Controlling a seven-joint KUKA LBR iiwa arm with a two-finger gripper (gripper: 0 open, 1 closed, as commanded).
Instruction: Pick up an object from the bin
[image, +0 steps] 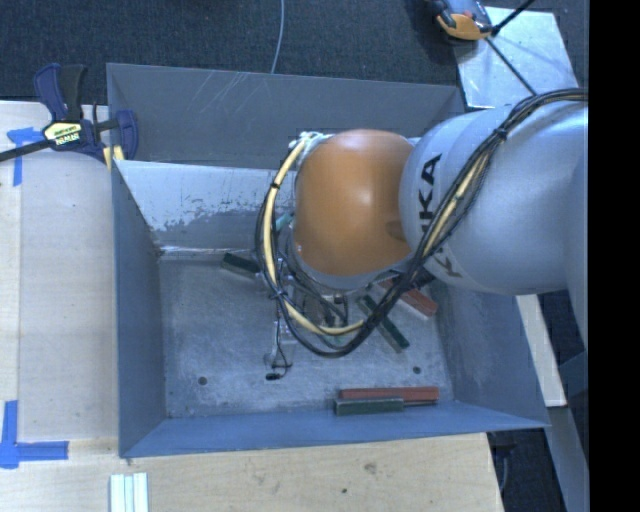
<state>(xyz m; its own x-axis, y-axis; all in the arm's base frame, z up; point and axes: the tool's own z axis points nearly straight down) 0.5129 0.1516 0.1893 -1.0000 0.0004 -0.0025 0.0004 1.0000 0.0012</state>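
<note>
While my orange wrist (350, 205) hovers, the near-wall red-green bar (387, 399) looks light and stiff; pinch it across its width. My jaws: cannot tell.

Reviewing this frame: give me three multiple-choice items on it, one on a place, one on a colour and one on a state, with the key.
1. Where in the bin does the long red-and-green bar lie?
A. along the lower wall in the view
B. along the upper wall
C. in the left corner

2. What colour is the wrist cover?
A. blue
B. orange
C. white

3. How is the bar placed?
A. standing on end
B. lifted in the air
C. lying flat on the floor

Key: A, it runs along the lower wall. B, the domed cover is orange. C, it rests flat, apart from the arm.
</note>
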